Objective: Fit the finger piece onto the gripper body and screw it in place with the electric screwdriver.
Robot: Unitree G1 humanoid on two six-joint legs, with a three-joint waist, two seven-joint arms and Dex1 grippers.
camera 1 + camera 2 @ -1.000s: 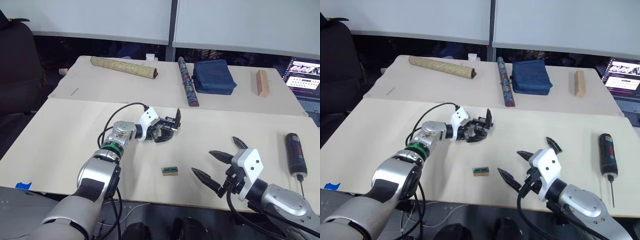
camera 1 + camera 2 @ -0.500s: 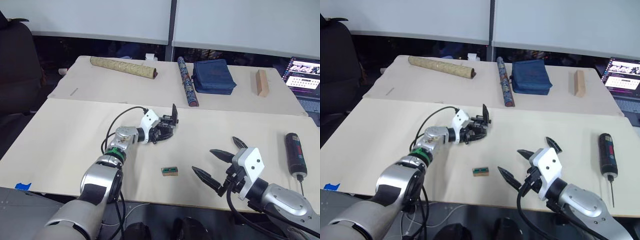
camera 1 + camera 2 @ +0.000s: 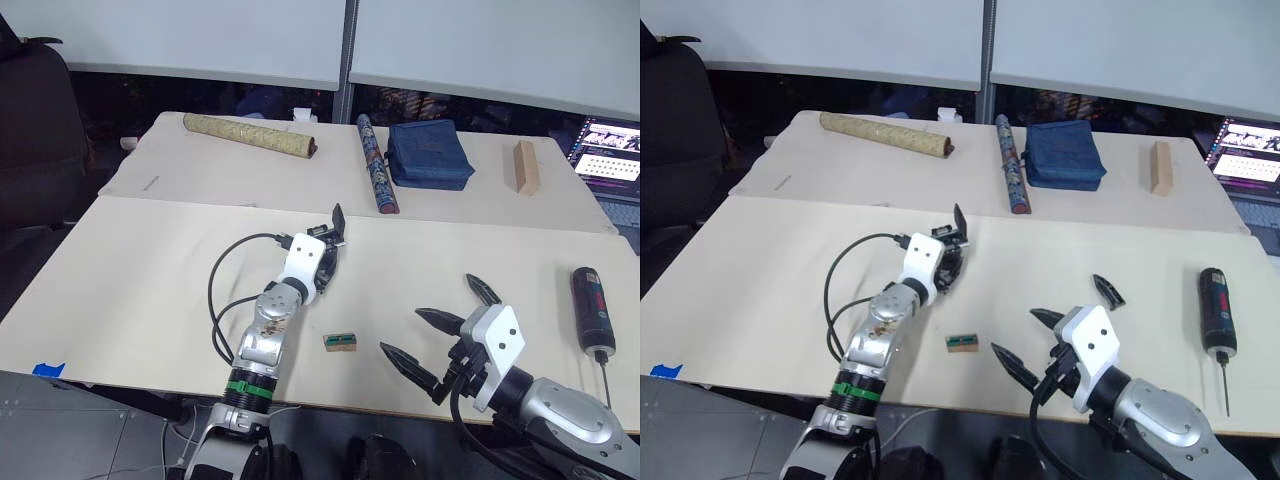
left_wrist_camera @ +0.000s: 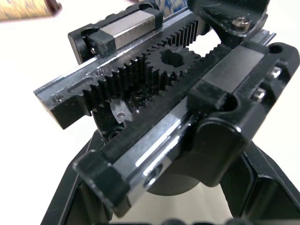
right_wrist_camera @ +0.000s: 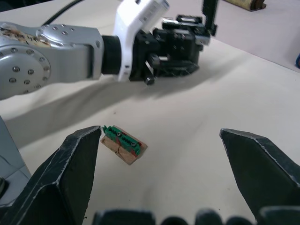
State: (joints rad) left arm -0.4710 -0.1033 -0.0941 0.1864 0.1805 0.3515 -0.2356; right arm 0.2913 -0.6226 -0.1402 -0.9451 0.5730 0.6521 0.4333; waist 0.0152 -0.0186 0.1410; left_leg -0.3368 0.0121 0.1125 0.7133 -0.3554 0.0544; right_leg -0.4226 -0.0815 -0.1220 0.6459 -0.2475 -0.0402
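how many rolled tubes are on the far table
2. A tan rolled tube lies at the far table's left end. A dark patterned tube lies near the middle, just left of the blue pouch. Neither looks partly hidden.

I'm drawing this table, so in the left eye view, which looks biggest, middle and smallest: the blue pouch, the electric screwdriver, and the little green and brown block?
1. The blue pouch looks biggest.
2. The electric screwdriver comes next: long but much thinner.
3. The little green and brown block looks smallest.

The pouch lies farthest from the camera and still looks biggest, so that order seems safe.
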